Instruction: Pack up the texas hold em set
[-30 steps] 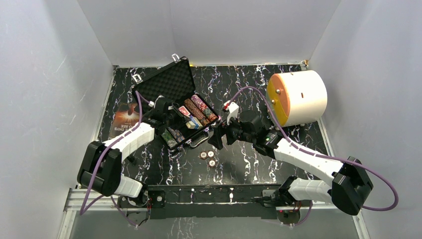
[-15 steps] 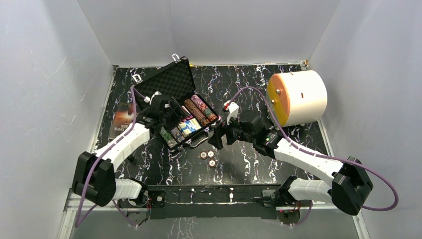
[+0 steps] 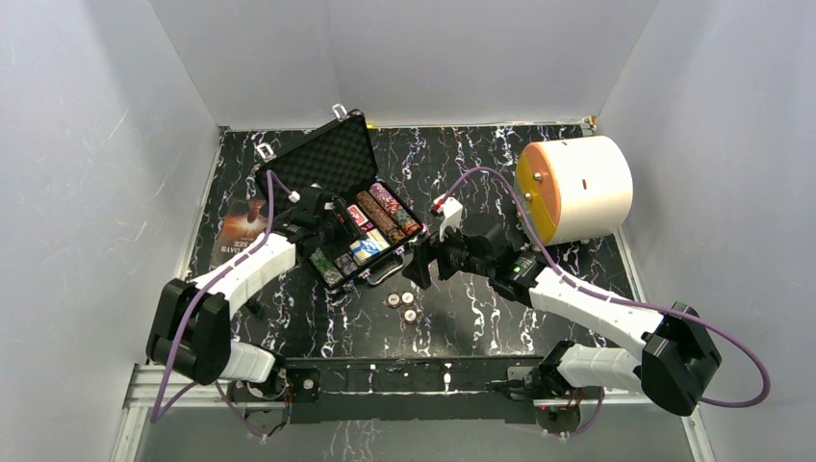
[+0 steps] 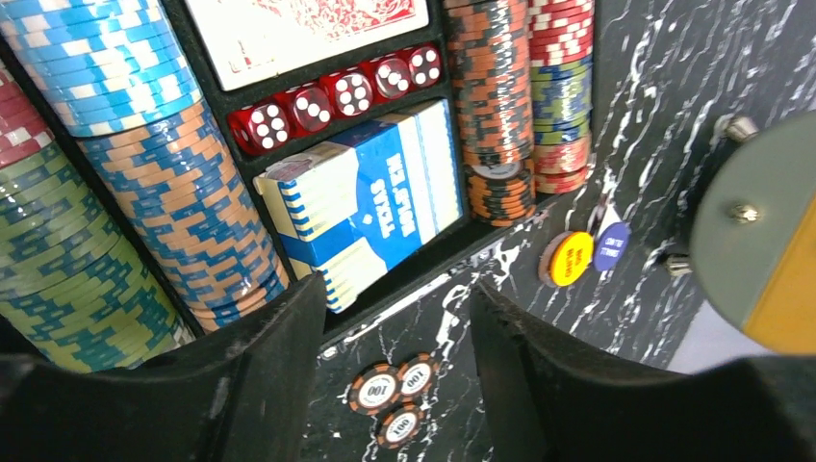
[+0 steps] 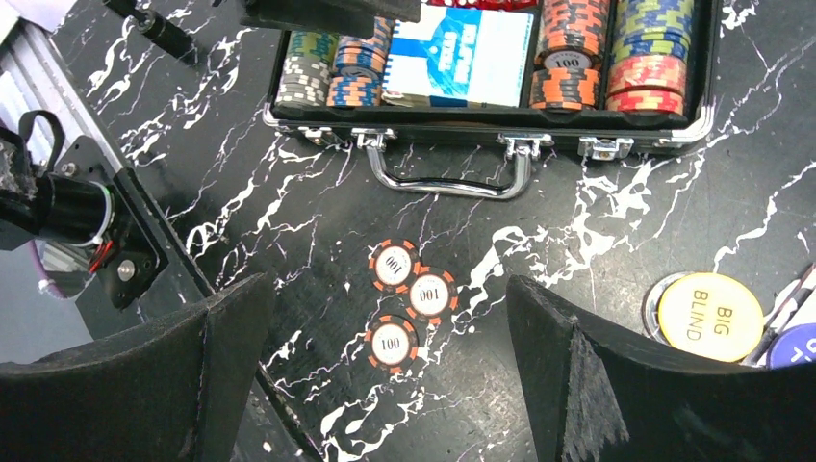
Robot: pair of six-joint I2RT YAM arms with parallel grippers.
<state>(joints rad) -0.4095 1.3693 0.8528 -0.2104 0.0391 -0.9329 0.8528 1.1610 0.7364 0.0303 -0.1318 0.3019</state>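
A black tabletop (image 3: pixel 481 318) veined with white sits boxed in by plain white walls (image 3: pixel 462 58) on three sides. The open case (image 3: pixel 409 243) lies on the left half of the tabletop, towards the far edge. Its long axis runs diagonally from near-left to far-right, its lid (image 3: pixel 322 154) stands up towards the far-left corner, and its silver handle (image 5: pixel 447 178) points to the near edge. Inside, chip stacks (image 4: pixel 173 192) flank a blue deck (image 4: pixel 375 207) and a row of red dice (image 4: pixel 337 93).

The left gripper (image 4: pixel 395 298) hovers over the case's handle side with its fingers apart and nothing between them. The right gripper (image 5: pixel 385 289) hangs with fingers spread wide and empty above three loose chips (image 5: pixel 409 308) lying just in front of the handle. A yellow button (image 5: pixel 710 316) and a blue button (image 4: pixel 611 245) lie near the case's right end. A white cylinder (image 3: pixel 577 188) lies by the right edge, and a booklet (image 3: pixel 241 231) by the left edge.
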